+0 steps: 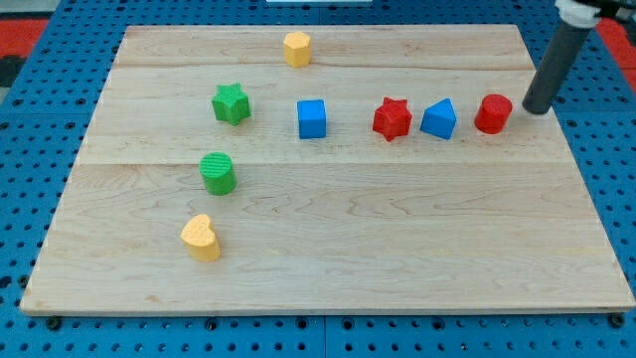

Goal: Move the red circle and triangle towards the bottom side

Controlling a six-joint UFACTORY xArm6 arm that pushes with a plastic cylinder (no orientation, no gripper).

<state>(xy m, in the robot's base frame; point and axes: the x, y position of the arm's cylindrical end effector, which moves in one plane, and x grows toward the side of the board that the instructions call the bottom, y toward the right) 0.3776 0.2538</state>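
Two blocks, the red circle [493, 113] and blue triangle [438, 119], sit at my tip's [537, 109] 9 o'clock; having no pincer, I should go above them and push toward 6 o'clock.

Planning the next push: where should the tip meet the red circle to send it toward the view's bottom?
Probably its top-facing side, coming from above. My tip sits just right of the red circle, so it should first go round. The round wall needs a centred push.

Wooden board [328, 259] bearing eight coloured blocks
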